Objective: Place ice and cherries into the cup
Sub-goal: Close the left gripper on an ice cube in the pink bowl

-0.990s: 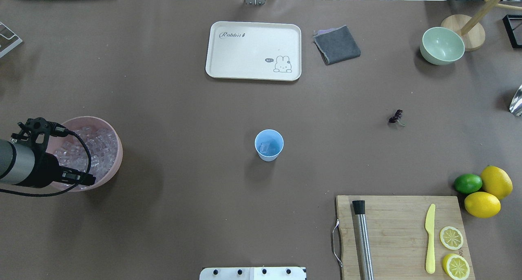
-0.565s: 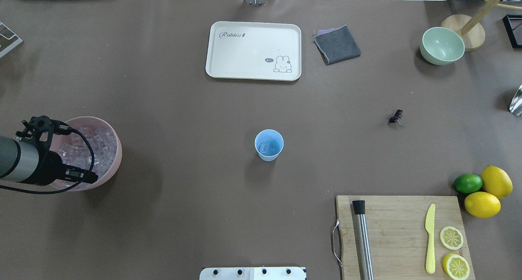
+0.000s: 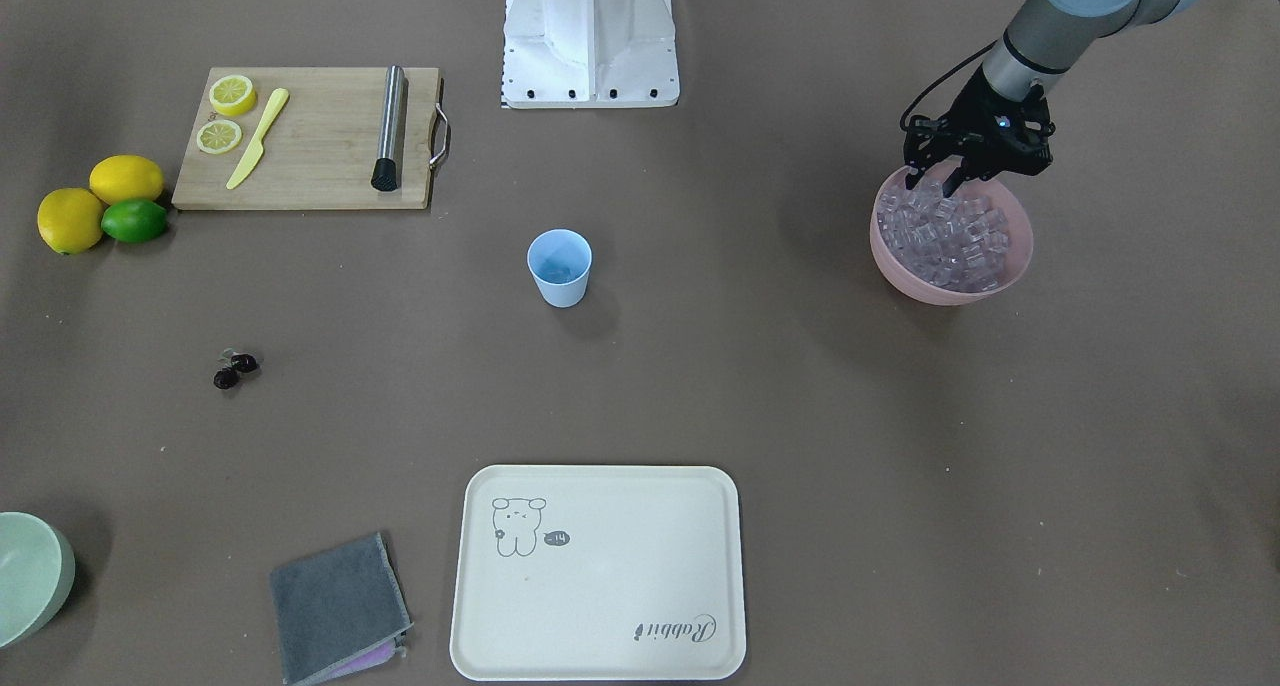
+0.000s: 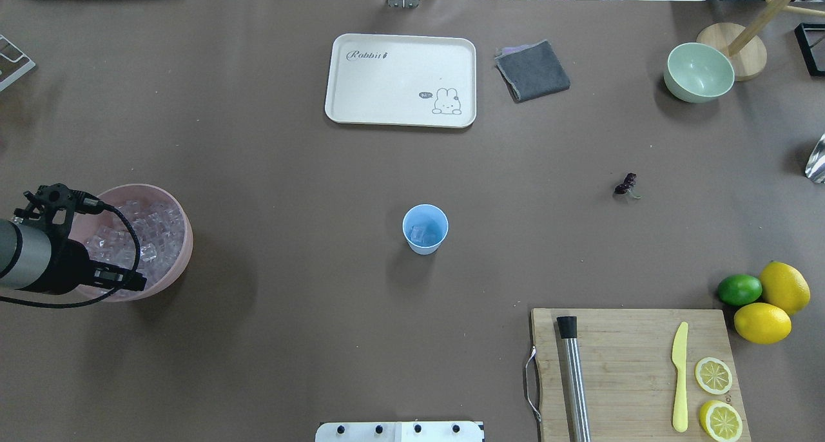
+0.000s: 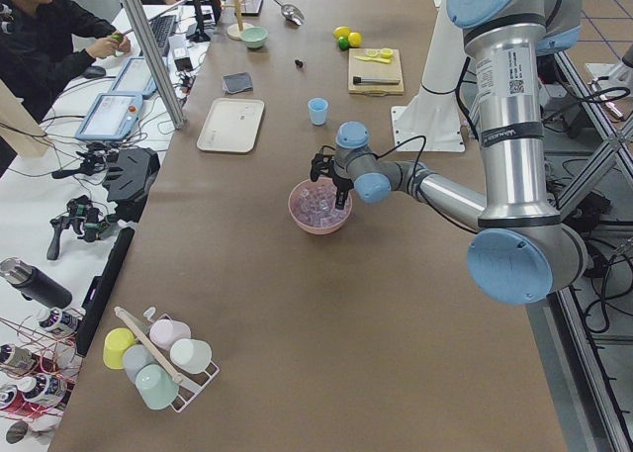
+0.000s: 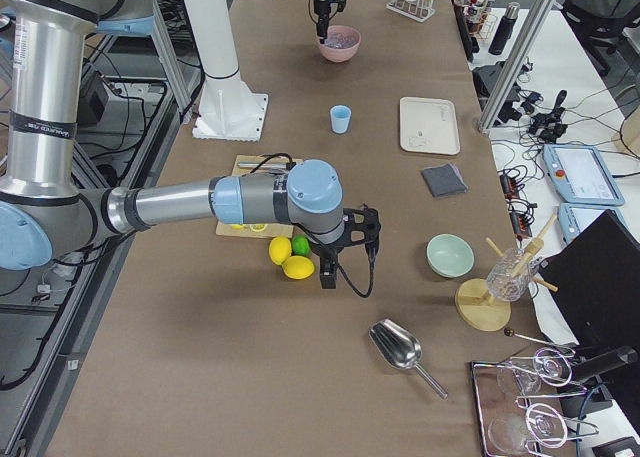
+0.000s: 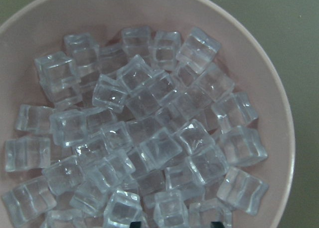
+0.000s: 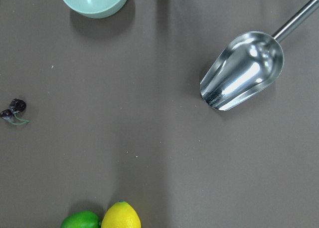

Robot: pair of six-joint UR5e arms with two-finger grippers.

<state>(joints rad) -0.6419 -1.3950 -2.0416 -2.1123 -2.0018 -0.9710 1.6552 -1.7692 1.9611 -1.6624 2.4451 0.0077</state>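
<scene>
The light blue cup (image 4: 425, 229) stands mid-table with a few ice cubes (image 4: 420, 235) inside; it also shows in the front view (image 3: 559, 266). Many ice cubes (image 7: 149, 133) fill the pink bowl (image 4: 185, 239). My left gripper (image 3: 932, 181) is open, pointing down over the near side of the bowl (image 3: 950, 294), fingertips just above the ice (image 3: 950, 234). The cherries (image 4: 626, 184) lie on the table right of the cup and show in the right wrist view (image 8: 12, 110). My right gripper (image 6: 326, 275) hovers near the lemons; it is open.
A cream tray (image 4: 401, 80), grey cloth (image 4: 533, 70) and green bowl (image 4: 698, 72) sit at the far side. A cutting board (image 4: 635, 371) carries a muddler, knife and lemon slices. Lemons and a lime (image 4: 760, 300) lie beside it. A metal scoop (image 8: 244, 71) lies at the right.
My left wrist has drifted slightly to the left over the pink bowl. The gripper stays open. The cup and the cherries have not moved.
</scene>
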